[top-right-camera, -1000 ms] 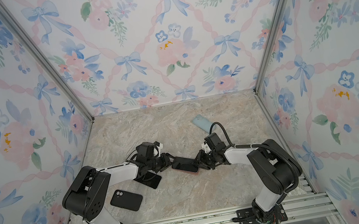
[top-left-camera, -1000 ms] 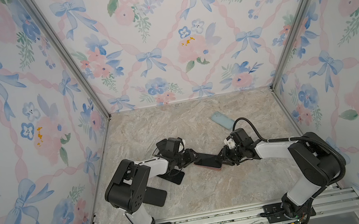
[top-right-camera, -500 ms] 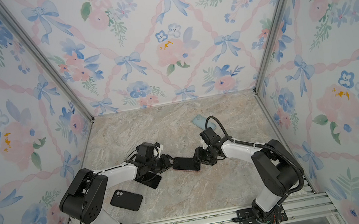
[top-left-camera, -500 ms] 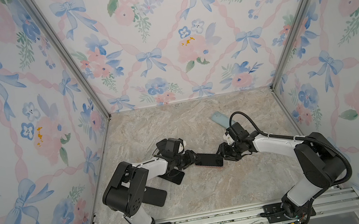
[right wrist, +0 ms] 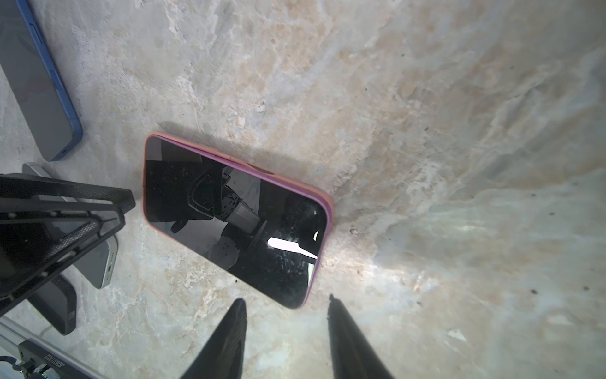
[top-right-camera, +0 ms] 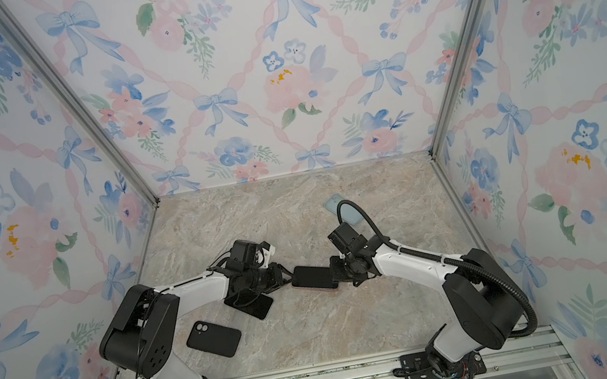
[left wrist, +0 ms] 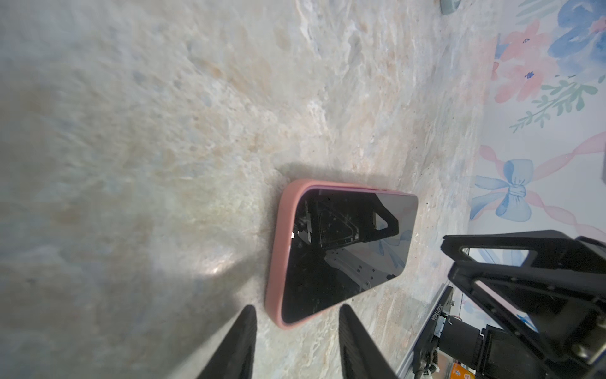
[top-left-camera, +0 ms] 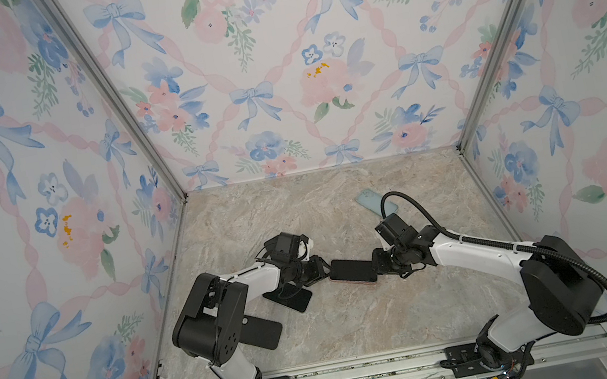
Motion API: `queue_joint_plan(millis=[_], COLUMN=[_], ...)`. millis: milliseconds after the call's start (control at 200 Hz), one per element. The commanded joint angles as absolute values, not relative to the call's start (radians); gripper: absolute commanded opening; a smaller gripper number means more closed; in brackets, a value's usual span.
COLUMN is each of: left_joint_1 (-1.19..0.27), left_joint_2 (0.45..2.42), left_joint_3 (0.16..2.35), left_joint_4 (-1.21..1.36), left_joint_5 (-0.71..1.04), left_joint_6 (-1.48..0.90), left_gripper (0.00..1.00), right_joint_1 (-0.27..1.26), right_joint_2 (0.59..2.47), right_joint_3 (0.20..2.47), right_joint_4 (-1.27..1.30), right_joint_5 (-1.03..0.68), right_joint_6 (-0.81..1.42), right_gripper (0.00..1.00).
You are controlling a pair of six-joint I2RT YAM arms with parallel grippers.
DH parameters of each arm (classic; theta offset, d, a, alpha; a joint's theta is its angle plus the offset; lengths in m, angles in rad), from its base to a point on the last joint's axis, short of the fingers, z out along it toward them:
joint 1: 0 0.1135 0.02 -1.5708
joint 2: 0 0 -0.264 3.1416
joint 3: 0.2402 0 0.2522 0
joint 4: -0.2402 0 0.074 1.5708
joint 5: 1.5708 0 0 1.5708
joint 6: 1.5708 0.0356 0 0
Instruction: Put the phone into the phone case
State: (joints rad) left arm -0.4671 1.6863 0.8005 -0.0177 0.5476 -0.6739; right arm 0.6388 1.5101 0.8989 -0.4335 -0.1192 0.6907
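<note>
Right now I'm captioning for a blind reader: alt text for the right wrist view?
A black-screened phone lies in a pink case on the marble table. The open right gripper points at one corner, not gripping it.

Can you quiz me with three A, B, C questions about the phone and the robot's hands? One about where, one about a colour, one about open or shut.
1. Where does the phone lie?
A. between the left hand and the right hand
B. against the back wall
C. on top of an arm

2. What colour is the phone case around it?
A. green
B. pink
C. yellow

3. How do the left hand's fingers stand?
A. pressed together
B. open, with a gap
C. clamped on a cable

Answers: 1 A, both top views show it flat on the table between them. 2 B, a pink rim frames the dark screen. 3 B, the left wrist view shows them apart.
</note>
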Motion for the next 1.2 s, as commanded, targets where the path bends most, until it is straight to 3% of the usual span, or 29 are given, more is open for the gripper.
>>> queue_joint_plan(millis=[0, 1195], left_joint_1=[-0.471, -0.506], left_joint_2=[1.724, 1.786], left_joint_3=[0.835, 0.876], left_joint_4=[-0.059, -0.066], left_joint_5=[0.548, 0.574], left_joint_6=[-0.639, -0.637], left_gripper=[0.38, 0.29], right_joint_1=[0.650, 0.695], right_joint_2=[1.546, 1.649], right_joint_3=[0.895, 0.862], right_joint_4=[-0.455, -0.335], right_joint_5=[-0.112, -0.215], right_joint_6=[0.682, 0.715], right_gripper=[0.41, 0.14])
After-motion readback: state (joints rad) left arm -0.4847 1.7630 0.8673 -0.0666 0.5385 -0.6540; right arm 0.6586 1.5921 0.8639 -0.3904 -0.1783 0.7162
